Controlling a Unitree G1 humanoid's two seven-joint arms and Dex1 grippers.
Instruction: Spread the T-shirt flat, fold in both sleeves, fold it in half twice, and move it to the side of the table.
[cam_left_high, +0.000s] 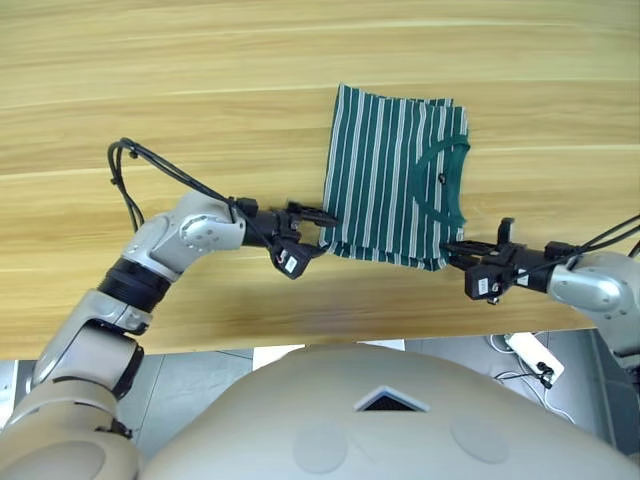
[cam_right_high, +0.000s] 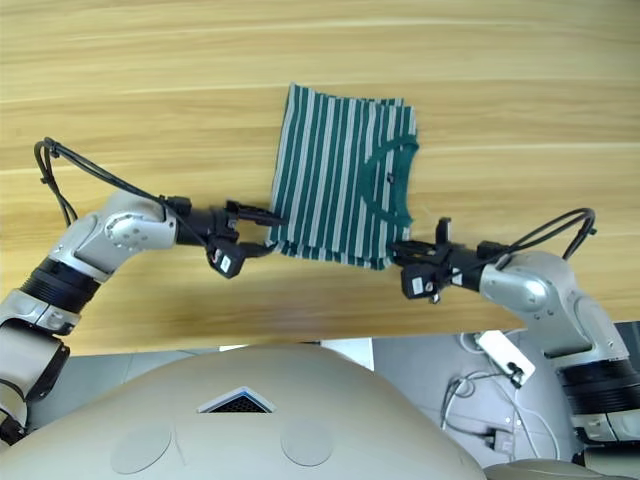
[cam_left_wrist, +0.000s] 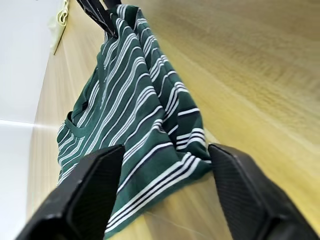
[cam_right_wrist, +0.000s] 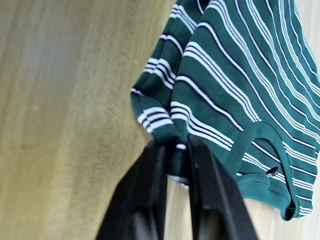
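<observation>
Nearest me, my right gripper (cam_left_high: 452, 250) pinches a near corner of the folded T-shirt (cam_left_high: 390, 170) on the table (cam_left_high: 200, 80), while my left gripper (cam_left_high: 322, 232) gapes astride the other corner, likely readying a paired fold.

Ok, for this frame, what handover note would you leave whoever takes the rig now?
Left gripper: open around the near left corner of the T-shirt.
Right gripper: shut on the near right corner.
T-shirt: a folded rectangle in the middle of the table, collar up, toward the robot's right.
Done: sleeves look folded in, apparently at least one half fold.
Left: probably another fold, then moving it to the table's side.
</observation>
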